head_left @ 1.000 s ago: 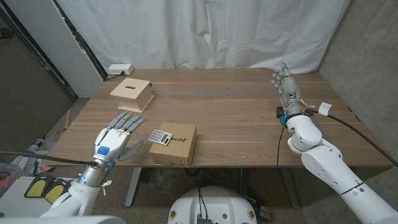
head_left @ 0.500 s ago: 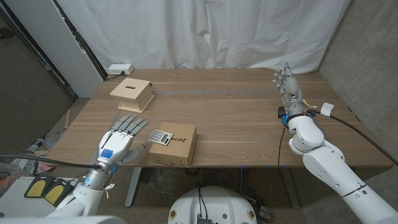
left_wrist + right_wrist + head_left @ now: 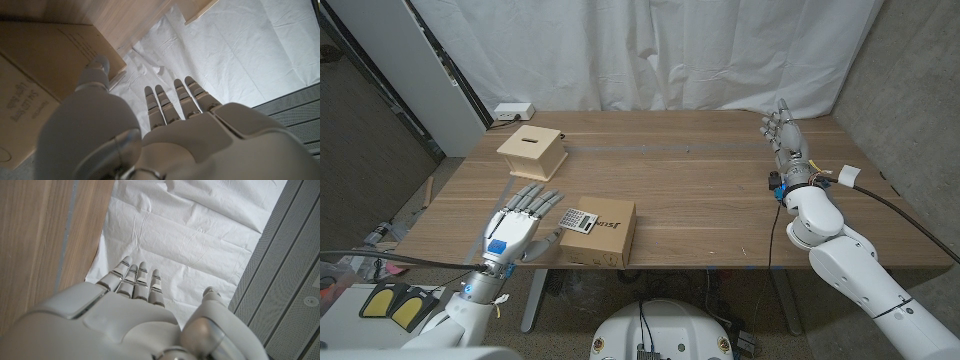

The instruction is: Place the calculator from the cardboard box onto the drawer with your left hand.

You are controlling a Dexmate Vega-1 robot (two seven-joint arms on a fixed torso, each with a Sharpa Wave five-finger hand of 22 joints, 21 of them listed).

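A small calculator (image 3: 577, 219) with dark keys lies on top of the cardboard box (image 3: 604, 232) near the table's front edge. My left hand (image 3: 519, 226) hangs just left of the box, fingers spread and holding nothing, its thumb close to the box's side. In the left wrist view that hand (image 3: 150, 135) shows beside the cardboard box (image 3: 45, 75). A light wooden drawer box (image 3: 533, 149) with a slot in its top stands further back on the left. My right hand (image 3: 782, 135) stands upright at the far right, fingers apart, empty.
A white power strip (image 3: 512, 111) lies at the table's back left corner. A white curtain (image 3: 650, 50) hangs behind the table. Cables run along my right forearm (image 3: 810, 190). Bare wood (image 3: 690, 190) stretches between the box and my right hand.
My left hand has moved rightward, closer to the cardboard box and calculator. The right hand has stayed put.
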